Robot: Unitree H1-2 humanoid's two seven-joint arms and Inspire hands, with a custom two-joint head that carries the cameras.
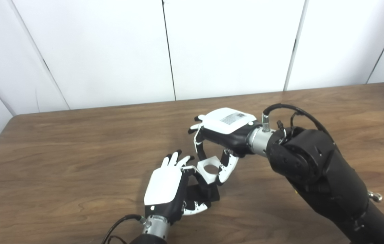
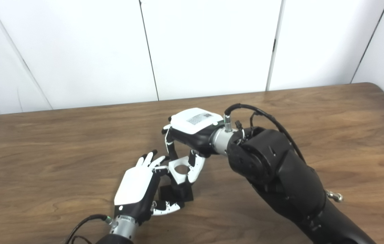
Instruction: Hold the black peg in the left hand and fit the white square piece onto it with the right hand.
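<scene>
The left hand (image 1: 166, 189) comes in low at the near edge of the wooden table (image 1: 59, 162), its white back turned up toward the cameras and its index finger and thumb around the black peg (image 1: 208, 195), the other fingers stretched out, which it holds on its right side; the peg's dark square base shows just past the palm, between the index finger and the thumb, and seems to rest on or just above the tabletop, though the hand hides most of it. The fingertips (image 1: 175, 156) of this hand point away from the robot and reach up to the edge of the white square piece (image 1: 208, 169). That piece, a white block with a round hole through its middle, sits directly above the peg and just beyond the left hand's fingers, tilted a little so the hole faces up and toward the cameras. It is pinched by the right hand (image 1: 224, 130), which hangs over it from the right with its white back up, the fingers reaching down on the piece's far left corner and the thumb pressing its near right side. Whether the peg's top has entered the hole cannot be told, since the piece and fingers cover that spot. The right hand's black forearm (image 1: 317, 169) runs off toward the lower right corner.
</scene>
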